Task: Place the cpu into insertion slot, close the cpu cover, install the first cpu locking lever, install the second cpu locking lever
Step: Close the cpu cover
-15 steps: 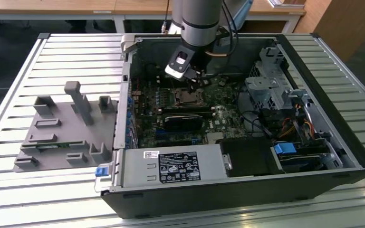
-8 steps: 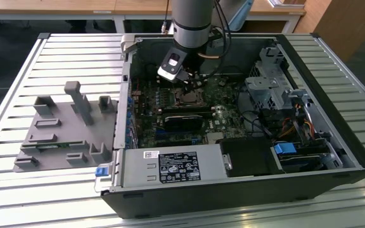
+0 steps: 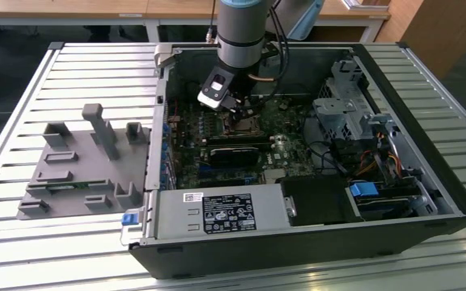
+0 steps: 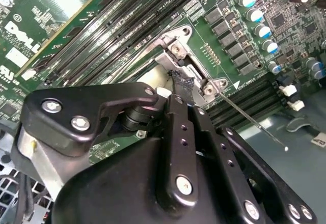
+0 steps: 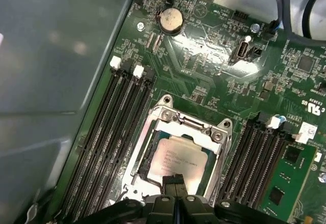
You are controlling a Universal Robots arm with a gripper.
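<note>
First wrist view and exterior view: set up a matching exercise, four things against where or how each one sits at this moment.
Things:
1. cpu
2. coin cell
3. grey fixture plate
4. gripper

Places or states:
A. on the slatted table, at the exterior view's left of the computer case
B. shut, tips at the cpu's edge
C. round and silvery, on the green board
D. inside the window of the cpu cover

Pairs: 1-D, 2-C, 3-A, 4-B.
</note>
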